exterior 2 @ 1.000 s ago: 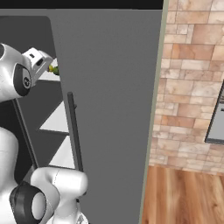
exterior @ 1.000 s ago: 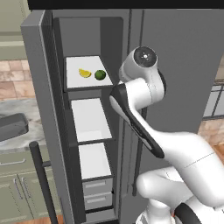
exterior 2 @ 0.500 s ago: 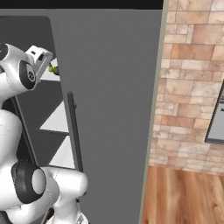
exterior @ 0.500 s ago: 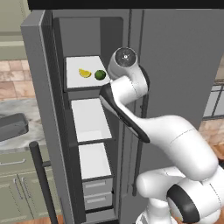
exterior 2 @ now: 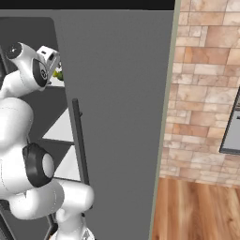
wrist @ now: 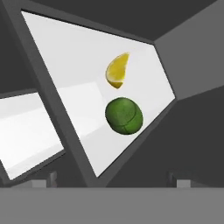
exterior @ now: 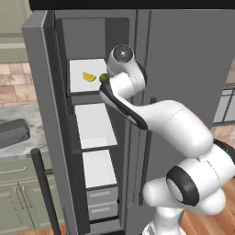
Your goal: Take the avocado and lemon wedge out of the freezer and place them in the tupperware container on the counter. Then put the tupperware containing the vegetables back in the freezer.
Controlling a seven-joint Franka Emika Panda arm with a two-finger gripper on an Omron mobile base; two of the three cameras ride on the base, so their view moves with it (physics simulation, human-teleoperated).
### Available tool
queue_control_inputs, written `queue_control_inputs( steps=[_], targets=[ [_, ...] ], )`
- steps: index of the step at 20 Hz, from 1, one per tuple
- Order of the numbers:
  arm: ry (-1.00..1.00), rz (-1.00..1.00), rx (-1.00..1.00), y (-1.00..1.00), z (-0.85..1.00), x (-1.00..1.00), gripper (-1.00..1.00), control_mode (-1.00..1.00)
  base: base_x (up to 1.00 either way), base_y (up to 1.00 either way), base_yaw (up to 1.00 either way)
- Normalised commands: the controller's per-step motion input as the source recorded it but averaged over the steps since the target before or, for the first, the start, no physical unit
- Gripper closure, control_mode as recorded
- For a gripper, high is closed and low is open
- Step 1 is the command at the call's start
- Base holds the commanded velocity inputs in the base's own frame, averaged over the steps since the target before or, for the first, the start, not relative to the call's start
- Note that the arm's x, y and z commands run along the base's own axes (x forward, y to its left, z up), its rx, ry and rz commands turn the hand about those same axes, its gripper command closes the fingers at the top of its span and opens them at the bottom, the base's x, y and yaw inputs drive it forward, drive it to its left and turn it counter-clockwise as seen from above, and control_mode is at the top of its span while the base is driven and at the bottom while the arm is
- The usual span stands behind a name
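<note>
Avocado (wrist: 124, 115) sits on the top white shelf (wrist: 83, 87) of the freezer (exterior: 50, 114), with the lemon wedge (wrist: 117, 71) just beyond it at 12 o'clock in the hand view and apart from it. In the left base view the lemon wedge lies at 9 o'clock of the avocado. The jaws stand wide apart, empty, their tips low at 6 o'clock in the hand view, short of the shelf edge. The step in hand looks like the reach for the avocado. To do it well, centre the round fruit between the tips, go in level over the shelf lip, clear the freezer wall at 3 o'clock, and close gently, since shiny skin may slip or roll toward the wedge.
</note>
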Motion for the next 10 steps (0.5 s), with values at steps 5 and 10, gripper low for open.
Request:
queue_control_inputs(
  steps=[5,10],
  targets=[
    [0.03,0.02,0.00,0.07,-0.03,0.52,-1.00,-1.00,0.00,0.00,0.00],
    [0.01,0.00,-0.02,0.07,-0.09,0.36,-1.00,-1.00,0.00,0.00,0.00]
  ],
)
